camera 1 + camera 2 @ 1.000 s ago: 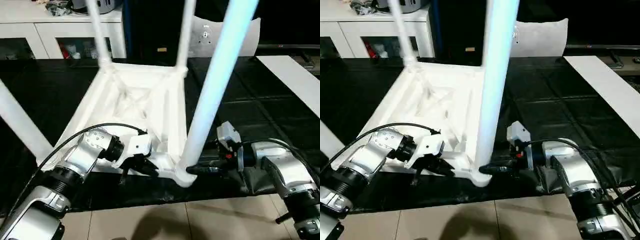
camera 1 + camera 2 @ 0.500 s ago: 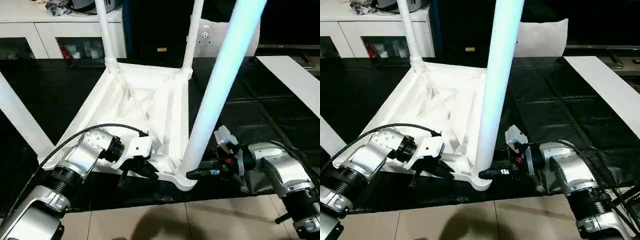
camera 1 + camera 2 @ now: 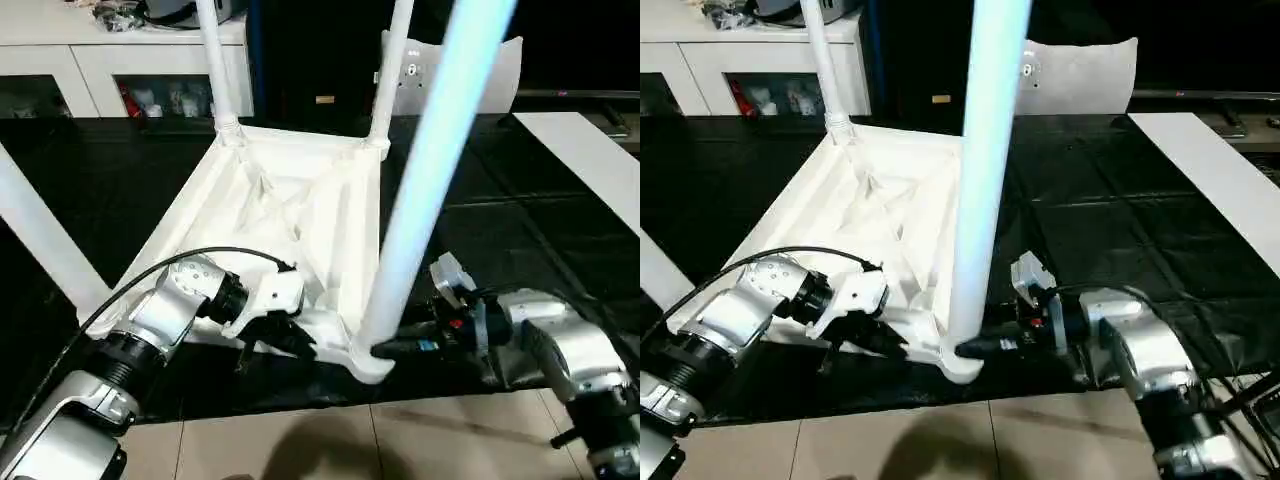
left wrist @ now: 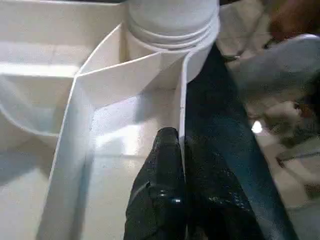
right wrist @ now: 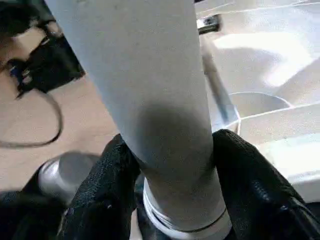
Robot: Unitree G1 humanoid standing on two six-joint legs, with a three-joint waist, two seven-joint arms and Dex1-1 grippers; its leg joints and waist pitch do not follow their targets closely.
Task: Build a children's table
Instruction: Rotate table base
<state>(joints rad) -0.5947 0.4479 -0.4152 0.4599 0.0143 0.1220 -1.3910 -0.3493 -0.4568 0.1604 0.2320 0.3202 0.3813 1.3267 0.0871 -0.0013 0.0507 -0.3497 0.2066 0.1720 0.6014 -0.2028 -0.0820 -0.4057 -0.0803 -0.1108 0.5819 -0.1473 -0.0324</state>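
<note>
On ribbed tabletop (image 3: 290, 200), hands grip, seemingly, smooth plastic.

Black fingers (image 5: 250, 185) around white leg (image 5: 155, 100)

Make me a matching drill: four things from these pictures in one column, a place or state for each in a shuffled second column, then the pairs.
1. left gripper
2. right gripper
3. table top
4. white cabinet

A. shut around the near leg by its socket
B. upside down on the black mat
C. at the back, on the left
D. pinching the top's edge wall

Pairs: 1-D, 2-A, 3-B, 4-C
</note>
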